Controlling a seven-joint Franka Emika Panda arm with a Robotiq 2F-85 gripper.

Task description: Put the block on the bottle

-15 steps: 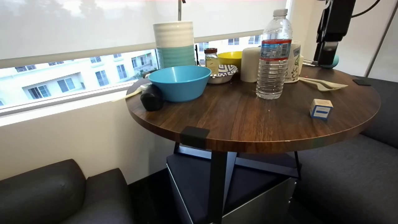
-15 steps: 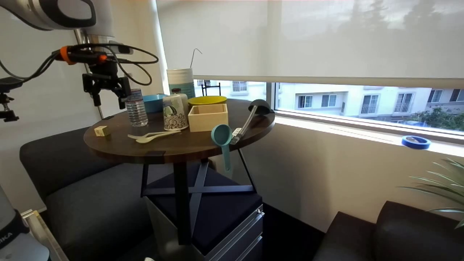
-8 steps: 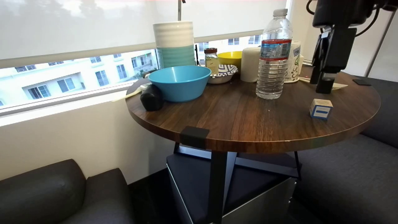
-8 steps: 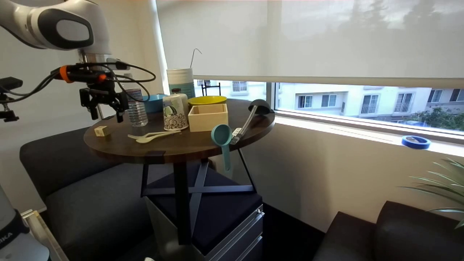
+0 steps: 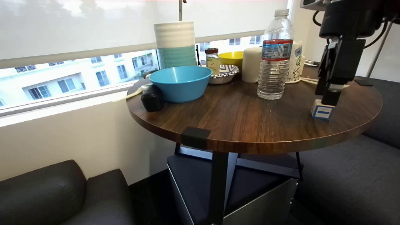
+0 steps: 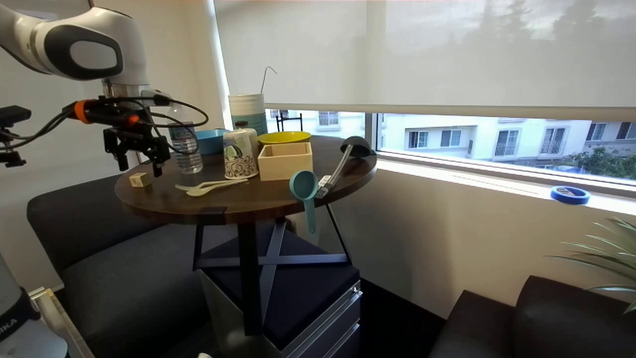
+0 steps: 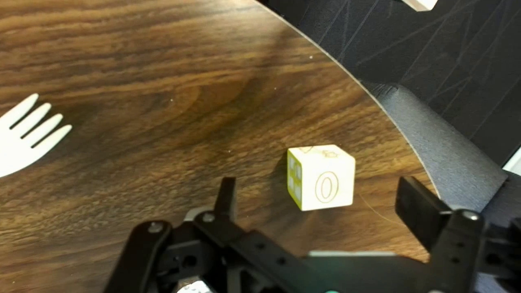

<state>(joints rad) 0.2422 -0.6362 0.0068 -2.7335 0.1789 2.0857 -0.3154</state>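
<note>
Plainly, the end effector [image 7: 321,199] hung low over the counter [image 5: 243,122], its two black fingers [image 7: 419,211] spread wide apart. From the wrist view the block [image 7: 327,179] showed between them, with wood grain visible on either side of it; its brightest face bore an outlined ring, like an O or a zero, and a side face had a yellow-green border around pale squares. It sat on the counter near the rounded edge. In an exterior view a finger covered part of the block's top, and I could not tell from there whether the two touched; the face turned that way carried a blue border and a blue dash.

The bottle [image 5: 275,62] stood upright on the same counter, apart from the block, with its white cap on and a label printed in red and blue. Near it lay a pale fork [image 7: 12,152] and a pale spoon [image 6: 199,192], close together. In an exterior view a patterned paper cup [image 6: 241,156] stood between the bottle and a wooden box [image 6: 285,169], and a yellow bowl [image 6: 268,140] was behind the box. A teal scoop [image 6: 304,185] was at the counter's edge, its handle reaching down past the rim. In an exterior view a blue bowl [image 5: 182,89] stood in front of a tall cream-and-teal container [image 5: 174,43] and just beside a small jar [image 5: 213,64] with a brown lid.
</note>
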